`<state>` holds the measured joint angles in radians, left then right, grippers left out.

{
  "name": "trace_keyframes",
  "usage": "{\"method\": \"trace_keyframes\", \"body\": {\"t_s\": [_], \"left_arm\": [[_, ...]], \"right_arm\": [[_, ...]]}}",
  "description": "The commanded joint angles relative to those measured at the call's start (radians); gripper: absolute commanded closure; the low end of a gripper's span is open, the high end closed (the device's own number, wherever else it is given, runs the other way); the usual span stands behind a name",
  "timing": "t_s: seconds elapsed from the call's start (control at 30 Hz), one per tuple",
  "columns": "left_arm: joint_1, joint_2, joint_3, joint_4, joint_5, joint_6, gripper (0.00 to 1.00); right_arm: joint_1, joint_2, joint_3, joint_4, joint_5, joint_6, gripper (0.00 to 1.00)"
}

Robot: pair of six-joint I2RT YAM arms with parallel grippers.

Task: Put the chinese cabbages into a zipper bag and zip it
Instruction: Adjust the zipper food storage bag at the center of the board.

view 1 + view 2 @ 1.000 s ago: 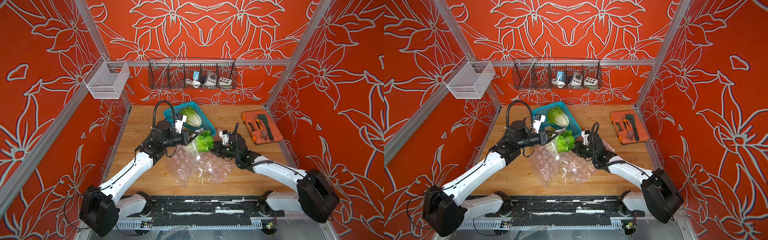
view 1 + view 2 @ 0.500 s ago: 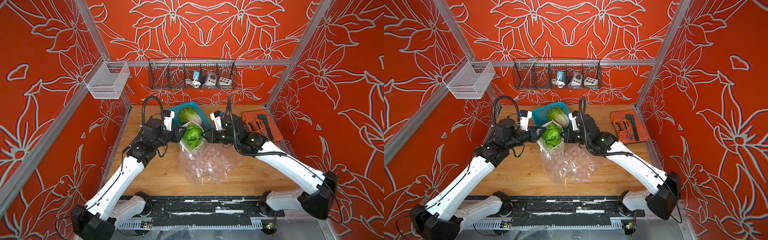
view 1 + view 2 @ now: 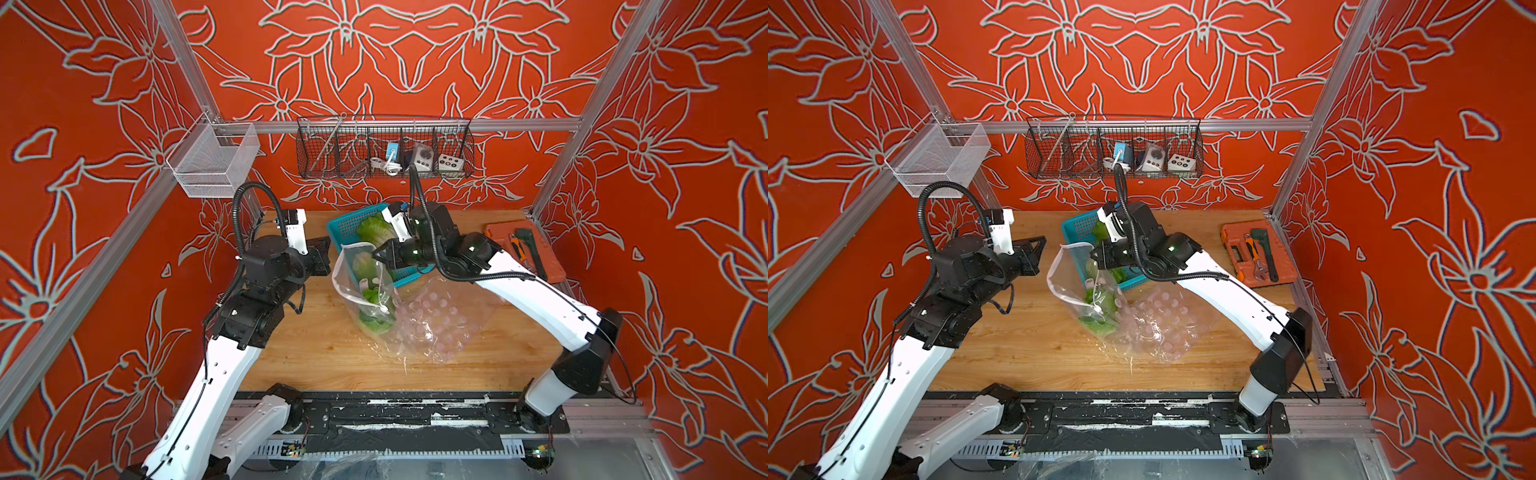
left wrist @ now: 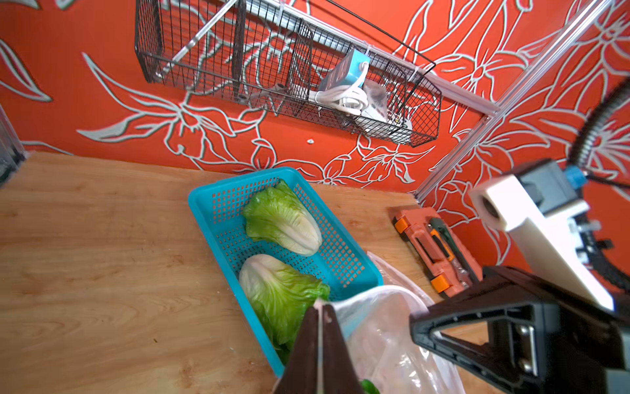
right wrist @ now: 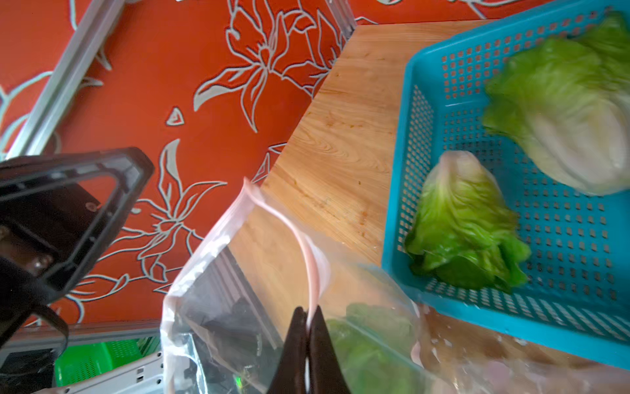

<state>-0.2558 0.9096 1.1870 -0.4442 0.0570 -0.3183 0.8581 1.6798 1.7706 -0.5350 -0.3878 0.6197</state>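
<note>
Here, right gripper (image 5: 309,314): clamping together on the pink zip rim of the bag (image 3: 440,320), holding its mouth up off the table (image 3: 316,357).
left gripper (image 4: 322,308): hovering just beside the bag's mouth and looking apart from the rim in both top views. Only a thin pale line is showing between its fingers, so I cannot tell whether they are fully together.
bag: gaping open at the raised end, a separate spotted sheet lying slack on the table beside it.
cabbage in the bag (image 3: 376,309): sitting low inside, green leaves pressing against the film.
back cabbage (image 4: 286,225) and front cabbage (image 4: 272,290): lying side by side in the blue basket (image 4: 218,204), just behind the bag.
tool case (image 3: 496,232): sitting by the table's right edge, well apart.
</note>
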Motion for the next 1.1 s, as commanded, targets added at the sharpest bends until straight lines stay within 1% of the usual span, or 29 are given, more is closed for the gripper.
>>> {"method": "trace_keyframes", "body": {"t_s": [0.0,0.03,0.07,0.1,0.2,0.33,0.37,0.4,0.47,0.5,0.53,0.57,0.6,0.63,0.67,0.7,0.73,0.8,0.93,1.0,1.07], "left_arm": [[0.018,0.011,0.041,-0.090,-0.007,0.028,0.65],[0.020,0.008,0.055,-0.122,-0.007,0.035,0.52],[0.021,0.006,0.067,-0.152,-0.016,0.043,0.44],[0.021,0.003,0.078,-0.183,-0.035,0.045,0.39],[0.023,-0.014,0.060,-0.239,-0.064,0.039,0.32],[0.022,-0.055,-0.041,-0.247,-0.037,-0.010,0.30],[0.022,-0.068,-0.064,-0.233,-0.020,-0.028,0.31],[0.023,-0.080,-0.086,-0.209,0.027,-0.056,0.35],[0.023,-0.104,-0.146,-0.142,0.178,-0.129,0.42],[0.023,-0.120,-0.188,-0.098,0.257,-0.169,0.47],[0.022,-0.133,-0.227,-0.064,0.303,-0.201,0.53],[0.023,-0.145,-0.251,-0.052,0.311,-0.217,0.62],[0.022,-0.154,-0.259,-0.058,0.285,-0.217,0.73],[0.023,-0.162,-0.245,-0.083,0.232,-0.206,0.86],[0.023,-0.168,-0.216,-0.107,0.186,-0.188,0.96],[0.023,-0.173,-0.176,-0.130,0.106,-0.170,1.00],[0.023,-0.175,-0.127,-0.143,0.037,-0.138,1.00],[0.023,-0.156,-0.038,-0.162,-0.058,-0.074,1.00],[0.024,-0.052,0.124,-0.188,-0.224,0.056,1.00],[0.026,-0.015,0.159,-0.160,-0.263,0.099,1.00],[0.027,0.025,0.163,-0.140,-0.220,0.116,1.00]], "right_arm": [[0.008,0.026,0.075,0.039,-0.052,0.018,1.00],[0.006,0.025,0.075,0.042,-0.041,0.017,1.00],[0.006,0.024,0.068,0.047,-0.035,0.018,1.00],[0.006,0.025,0.061,0.053,-0.034,0.020,1.00],[0.004,0.027,0.041,0.074,-0.032,0.034,1.00],[0.004,0.020,0.012,0.114,-0.033,0.055,1.00],[0.004,0.019,0.006,0.120,-0.032,0.059,1.00],[0.003,0.020,0.003,0.126,-0.034,0.063,1.00],[0.003,0.027,-0.001,0.135,-0.036,0.077,1.00],[0.003,0.032,-0.003,0.143,-0.040,0.088,1.00],[0.003,0.036,-0.006,0.152,-0.049,0.099,1.00],[0.003,0.038,-0.008,0.166,-0.056,0.110,1.00],[0.005,0.043,-0.011,0.181,-0.066,0.125,1.00],[0.005,0.046,-0.011,0.195,-0.076,0.139,1.00],[0.004,0.054,-0.007,0.206,-0.087,0.152,1.00],[0.006,0.064,0.005,0.218,-0.104,0.168,1.00],[0.009,0.079,0.023,0.227,-0.125,0.184,1.00],[0.017,0.112,0.075,0.246,-0.164,0.210,1.00],[0.029,0.179,0.197,0.281,-0.210,0.236,1.00],[0.027,0.201,0.241,0.259,-0.193,0.206,1.00],[0.023,0.215,0.243,0.239,-0.176,0.173,1.00]]}}
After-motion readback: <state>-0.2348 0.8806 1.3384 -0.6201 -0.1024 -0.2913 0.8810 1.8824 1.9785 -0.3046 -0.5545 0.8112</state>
